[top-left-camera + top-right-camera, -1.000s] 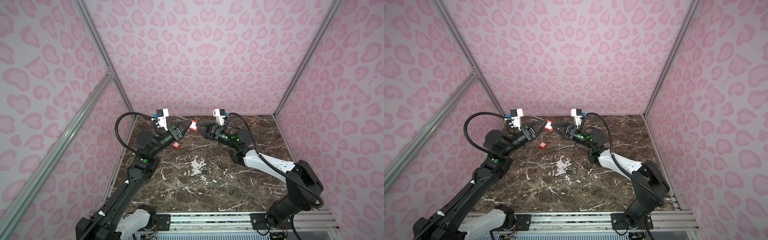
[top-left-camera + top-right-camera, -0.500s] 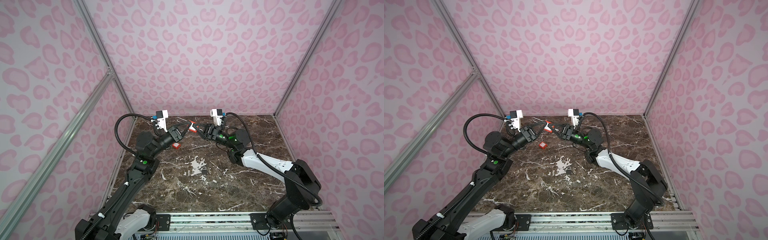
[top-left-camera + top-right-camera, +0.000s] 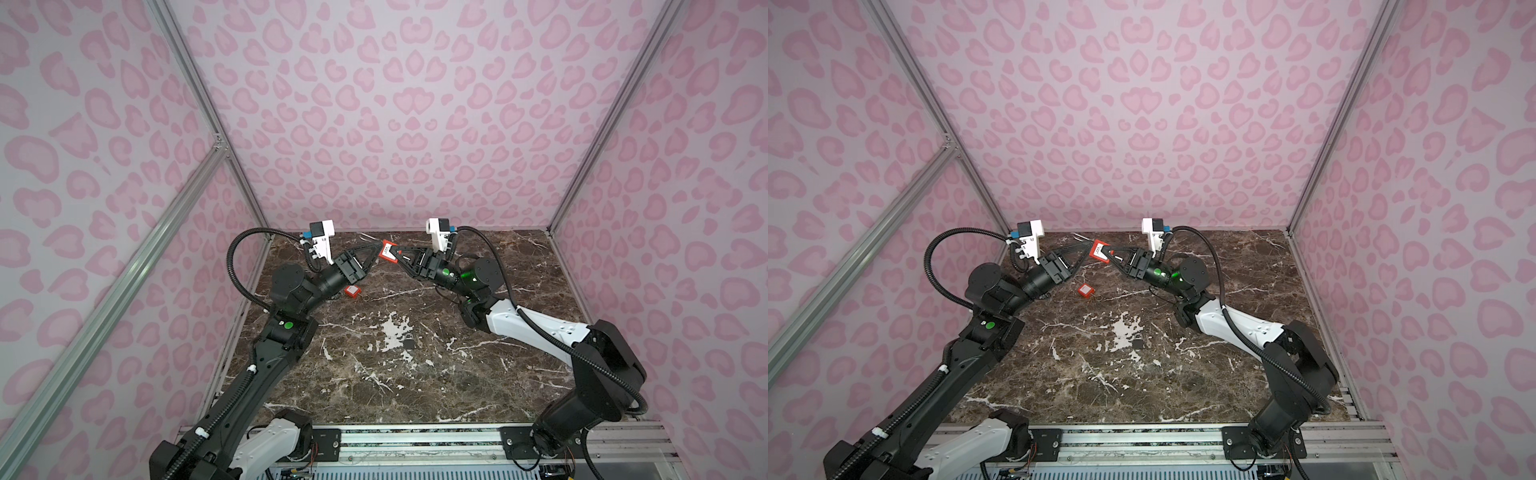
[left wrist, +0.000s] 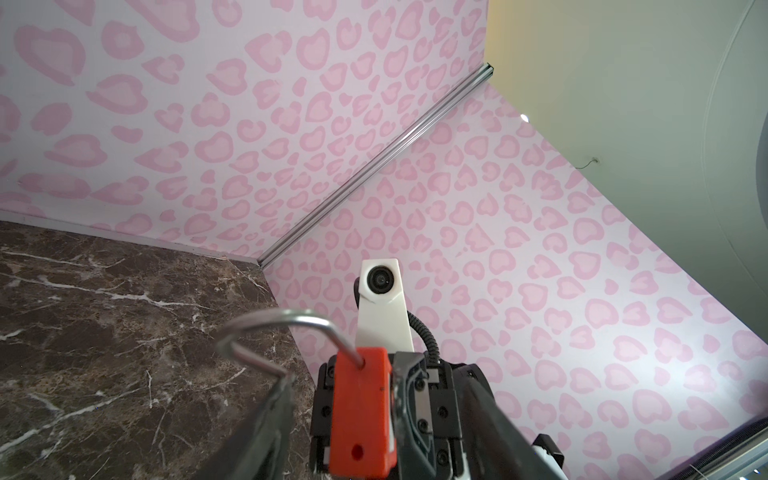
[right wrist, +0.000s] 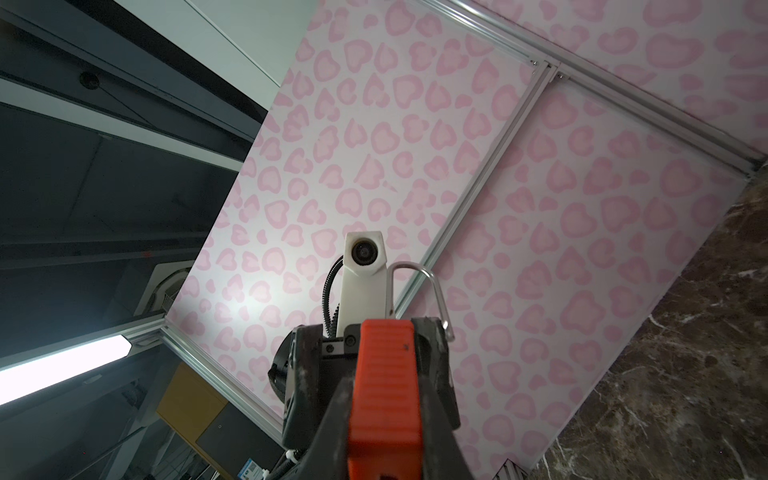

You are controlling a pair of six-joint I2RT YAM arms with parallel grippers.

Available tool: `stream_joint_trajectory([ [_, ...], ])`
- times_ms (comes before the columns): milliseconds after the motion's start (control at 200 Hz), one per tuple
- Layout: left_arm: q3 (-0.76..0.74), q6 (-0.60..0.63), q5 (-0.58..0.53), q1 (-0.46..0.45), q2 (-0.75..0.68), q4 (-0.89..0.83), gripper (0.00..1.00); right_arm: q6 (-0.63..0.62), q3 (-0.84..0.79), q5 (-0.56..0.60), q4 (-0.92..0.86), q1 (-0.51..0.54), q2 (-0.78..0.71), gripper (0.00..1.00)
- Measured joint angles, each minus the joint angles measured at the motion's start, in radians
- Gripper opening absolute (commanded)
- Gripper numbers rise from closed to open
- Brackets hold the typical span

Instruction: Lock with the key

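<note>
A red padlock [image 3: 387, 252] [image 3: 1099, 251] with a steel shackle [image 4: 286, 318] hangs in the air over the back of the table, between my two grippers. My right gripper [image 3: 397, 253] [image 5: 384, 399] is shut on its red body [image 5: 386, 374]. My left gripper [image 3: 378, 248] [image 4: 374, 386] stands open around that body [image 4: 361, 411], with a gap on each side; one finger [image 4: 278, 399] touches the shackle's free end. A small red piece with a metal ring [image 3: 352, 291] [image 3: 1085, 290], apparently the key, lies on the table under my left gripper.
A small dark padlock [image 3: 409, 343] [image 3: 1138, 343] lies near the middle of the marble table [image 3: 415, 386]. Pink patterned walls close off the back and both sides. The mounting rail [image 3: 415, 436] runs along the front edge.
My left gripper has opened and let go of the red padlock. My right gripper moved in a little and shut on its body.
</note>
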Motion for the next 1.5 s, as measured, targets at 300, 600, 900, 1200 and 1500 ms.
stream_joint_trajectory([
  [300,-0.006,0.003,0.002,0.040,-0.011,-0.010,0.72,0.000,-0.064,-0.015,-0.032,-0.060,-0.080,0.08],
  [600,0.048,-0.001,0.056,0.080,0.024,-0.011,0.69,-0.001,-0.088,-0.041,-0.067,-0.071,-0.127,0.08],
  [900,0.054,-0.015,0.083,0.081,0.050,-0.008,0.50,-0.001,-0.079,-0.052,-0.073,-0.051,-0.116,0.08],
  [1200,0.054,-0.021,0.093,0.081,0.050,-0.008,0.35,-0.001,-0.064,-0.056,-0.067,-0.048,-0.092,0.08],
  [1500,0.054,-0.027,0.095,0.082,0.046,-0.008,0.15,-0.001,-0.064,-0.053,-0.066,-0.052,-0.089,0.07],
])
